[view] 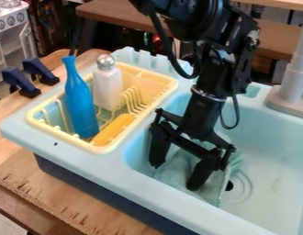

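- I can read no text, label, brand, number or sign anywhere here.

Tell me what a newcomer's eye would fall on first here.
Probably the black gripper, its fingers spread low in the pale blue sink, at a crumpled greenish cloth. Next, likely the vivid blue bottle in the pale yellow dish rack beside the basin, with a white, metal-topped shaker near it.
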Controlling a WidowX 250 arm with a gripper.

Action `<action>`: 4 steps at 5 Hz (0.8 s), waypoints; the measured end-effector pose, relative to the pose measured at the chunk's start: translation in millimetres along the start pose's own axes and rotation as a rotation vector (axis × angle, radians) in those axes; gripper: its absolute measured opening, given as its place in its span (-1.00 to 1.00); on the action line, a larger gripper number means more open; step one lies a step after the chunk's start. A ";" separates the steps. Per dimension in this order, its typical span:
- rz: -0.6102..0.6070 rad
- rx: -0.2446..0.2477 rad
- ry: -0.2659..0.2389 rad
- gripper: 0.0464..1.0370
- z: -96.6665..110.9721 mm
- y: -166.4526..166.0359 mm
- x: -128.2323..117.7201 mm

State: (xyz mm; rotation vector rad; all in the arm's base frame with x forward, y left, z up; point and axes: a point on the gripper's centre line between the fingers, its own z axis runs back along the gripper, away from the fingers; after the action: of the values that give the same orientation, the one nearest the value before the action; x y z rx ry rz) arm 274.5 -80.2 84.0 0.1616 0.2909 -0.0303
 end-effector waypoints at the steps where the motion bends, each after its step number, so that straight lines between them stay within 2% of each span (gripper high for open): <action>1: 0.001 0.007 -0.004 0.93 2.0 1.4 0.1; 2: -0.018 0.014 -0.085 0.93 20.4 -2.4 -0.4; 4: -0.087 -0.017 -0.315 0.93 78.2 -29.4 -14.0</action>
State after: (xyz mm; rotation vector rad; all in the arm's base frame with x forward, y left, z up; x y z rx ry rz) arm 281.7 -121.9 157.4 0.1254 -0.0162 -0.1382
